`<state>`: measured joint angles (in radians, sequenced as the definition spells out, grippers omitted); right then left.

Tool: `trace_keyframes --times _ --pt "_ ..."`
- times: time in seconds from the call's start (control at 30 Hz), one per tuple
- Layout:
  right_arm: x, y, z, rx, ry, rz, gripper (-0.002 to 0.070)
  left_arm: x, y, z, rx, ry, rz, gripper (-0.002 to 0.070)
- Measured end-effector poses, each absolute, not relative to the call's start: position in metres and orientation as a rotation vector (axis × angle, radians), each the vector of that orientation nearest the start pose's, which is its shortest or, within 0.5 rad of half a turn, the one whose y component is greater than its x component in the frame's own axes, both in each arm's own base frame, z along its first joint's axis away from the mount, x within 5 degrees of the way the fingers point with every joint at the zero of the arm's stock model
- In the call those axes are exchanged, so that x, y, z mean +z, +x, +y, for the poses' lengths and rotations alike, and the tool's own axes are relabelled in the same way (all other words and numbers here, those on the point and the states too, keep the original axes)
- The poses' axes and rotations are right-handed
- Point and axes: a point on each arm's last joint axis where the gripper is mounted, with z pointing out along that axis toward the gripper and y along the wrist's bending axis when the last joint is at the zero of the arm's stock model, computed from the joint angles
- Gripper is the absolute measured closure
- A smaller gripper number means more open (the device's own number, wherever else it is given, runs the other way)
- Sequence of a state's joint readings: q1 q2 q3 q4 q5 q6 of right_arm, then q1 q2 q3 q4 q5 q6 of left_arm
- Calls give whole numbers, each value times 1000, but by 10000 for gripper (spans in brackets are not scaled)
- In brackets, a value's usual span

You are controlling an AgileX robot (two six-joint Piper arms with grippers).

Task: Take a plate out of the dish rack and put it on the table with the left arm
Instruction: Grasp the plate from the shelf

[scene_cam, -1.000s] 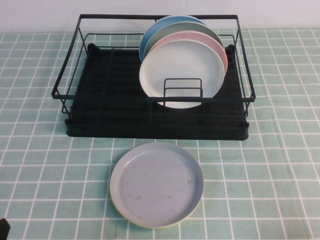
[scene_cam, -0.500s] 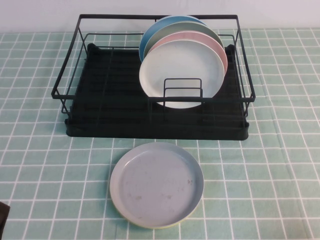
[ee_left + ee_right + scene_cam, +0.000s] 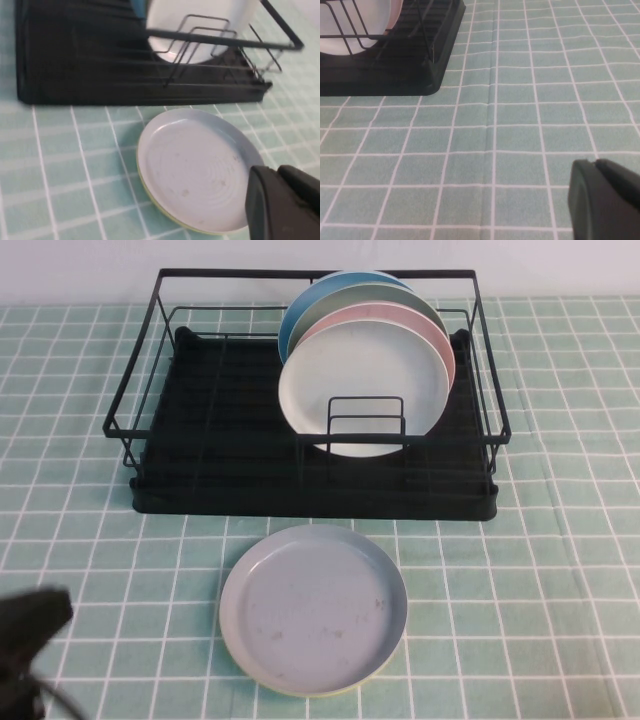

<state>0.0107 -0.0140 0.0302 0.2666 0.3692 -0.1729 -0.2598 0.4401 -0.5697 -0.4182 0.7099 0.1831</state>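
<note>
- We find the left arm (image 3: 28, 640) much further into the high view than half a second ago: then only a dark sliver at the bottom-left edge, now a blurred black mass over the near-left table, with a thin black cable trailing below it
- Left gripper (image 3: 287, 202): only its dark finger tips show in its own wrist view, pressed close together with a thin seam between them, holding nothing; they hang high over the table, left of the grey-blue plate (image 3: 313, 608)
- White plate (image 3: 362, 390): unmoved, on edge at the front of the stack in the dish rack (image 3: 170, 430), behind the small upright wire dividers (image 3: 365, 422)
- Behind it, also unchanged: a pale pink plate (image 3: 435, 335), a grey-green plate (image 3: 330, 305), then a blue plate (image 3: 288, 330), all leaning the same way in the rack's right half
- Grey-blue plate lies flat on the mint-green gridded table (image 3: 560, 570), just in front of the rack and apart from it, same spot as before
- Right gripper (image 3: 605, 200): out of the high view; its wrist view shows its dark tips nearly together, empty, above bare cloth near the rack's corner
</note>
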Motion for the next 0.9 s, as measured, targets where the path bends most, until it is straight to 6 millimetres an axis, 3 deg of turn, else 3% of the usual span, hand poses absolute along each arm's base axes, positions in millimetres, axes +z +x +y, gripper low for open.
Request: trace_keyframes --times 0.13,0.2,0.47,0.67,0.77,0.9 --pt "172 52 9 149 -5 1858 694 363 102 -56 -396 598 2049 678" --pt "172 52 9 149 -5 1858 694 375 125 -62 -360 706 2081 678" --pt "172 52 9 149 -5 1858 694 386 210 -97 -253 1094 2026 678" --pt "172 52 9 149 -5 1858 694 386 263 -120 -221 1179 1907 667" --pt "172 52 9 149 -5 1858 694 383 282 -131 -227 1254 1836 589" --pt "172 52 9 149 -5 1858 694 377 308 -143 -219 1299 1753 410"
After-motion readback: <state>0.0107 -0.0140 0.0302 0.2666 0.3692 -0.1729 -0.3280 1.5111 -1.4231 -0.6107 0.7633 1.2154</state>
